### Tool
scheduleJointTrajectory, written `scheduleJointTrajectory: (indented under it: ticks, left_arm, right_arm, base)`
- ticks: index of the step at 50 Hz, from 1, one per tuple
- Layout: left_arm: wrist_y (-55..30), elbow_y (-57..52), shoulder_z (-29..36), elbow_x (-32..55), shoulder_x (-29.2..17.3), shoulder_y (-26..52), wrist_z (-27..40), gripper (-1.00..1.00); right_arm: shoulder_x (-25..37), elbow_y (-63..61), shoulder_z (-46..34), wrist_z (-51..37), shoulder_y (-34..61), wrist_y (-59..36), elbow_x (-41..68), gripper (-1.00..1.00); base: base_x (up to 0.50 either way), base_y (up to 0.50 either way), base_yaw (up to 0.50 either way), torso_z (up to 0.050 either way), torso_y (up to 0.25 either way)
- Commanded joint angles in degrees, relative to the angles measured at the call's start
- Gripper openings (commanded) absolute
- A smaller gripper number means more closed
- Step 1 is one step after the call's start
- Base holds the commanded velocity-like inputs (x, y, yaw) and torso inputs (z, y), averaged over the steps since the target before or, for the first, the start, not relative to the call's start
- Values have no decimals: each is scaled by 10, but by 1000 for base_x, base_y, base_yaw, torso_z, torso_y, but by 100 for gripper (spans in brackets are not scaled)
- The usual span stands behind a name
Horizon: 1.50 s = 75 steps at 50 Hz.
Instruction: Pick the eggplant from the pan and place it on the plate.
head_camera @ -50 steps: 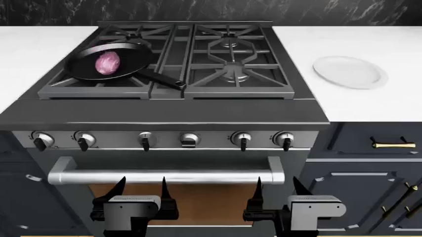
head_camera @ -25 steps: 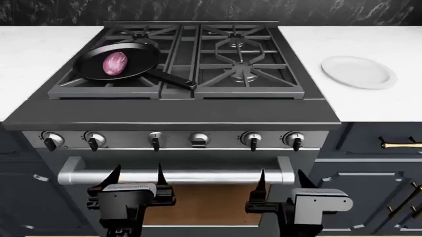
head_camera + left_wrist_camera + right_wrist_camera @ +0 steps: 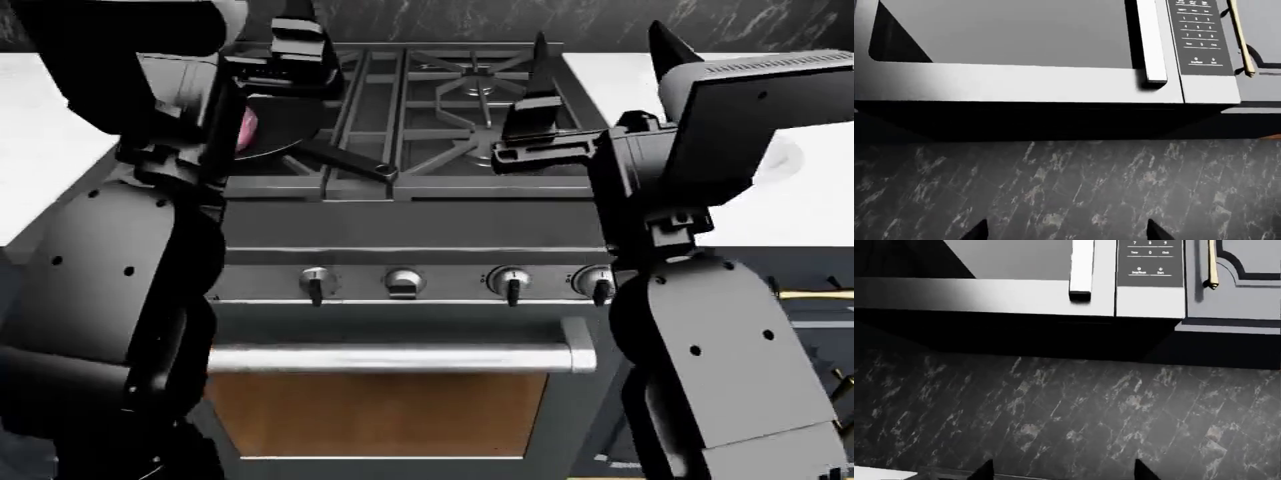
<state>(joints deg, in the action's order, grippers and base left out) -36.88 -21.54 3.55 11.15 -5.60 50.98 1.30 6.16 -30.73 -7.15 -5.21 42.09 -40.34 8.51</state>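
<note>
In the head view the black pan [image 3: 291, 128] sits on the stove's front-left burner, its handle [image 3: 350, 160] pointing toward the middle. Only a pink sliver of the eggplant [image 3: 247, 130] shows in the pan, behind my left arm. My left gripper [image 3: 267, 30] is raised over the pan area, fingers pointing up, open and empty. My right gripper [image 3: 603, 55] is raised over the stove's right side, open and empty. It hides most of the white plate [image 3: 790, 152] on the right counter. Both wrist views show open fingertips, left [image 3: 1067, 232] and right [image 3: 1064, 472], with nothing between them.
The stove grates [image 3: 461, 90] lie between pan and plate. Knobs [image 3: 402, 284] and the oven handle [image 3: 400, 358] are below. A microwave [image 3: 1021, 50] hangs above the dark marble backsplash [image 3: 1067, 185]. White counter [image 3: 34, 110] flanks the stove.
Both arms have risen from low in front of the oven door to stove height and now cover much of the head view. The eggplant and plate are mostly hidden.
</note>
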Motion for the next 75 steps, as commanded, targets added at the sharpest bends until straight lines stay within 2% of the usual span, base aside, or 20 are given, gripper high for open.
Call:
scheduleJointTrajectory:
  ticks: [1, 6, 30, 75]
  left_arm:
    - [8, 90, 21, 5, -1, 151, -13, 100]
    - [41, 136, 21, -2, 2, 161, -3, 100]
    - [90, 184, 35, 6, -6, 145, 5, 100]
    - [105, 202, 51, 33, -15, 157, 24, 100]
  right_arm:
    - [-1, 51, -15, 3, 133, -19, 5, 100]
    - [-3, 112, -5, -15, 161, -21, -2, 100]
    - [5, 141, -12, -32, 153, 11, 6, 100]
    - [15, 151, -20, -53, 157, 31, 28, 100]
  base:
    - [0, 0, 0, 0, 0]
    - [0, 0, 0, 0, 0]
    - [0, 69, 0, 0, 0]
    - [30, 230, 0, 0, 0]
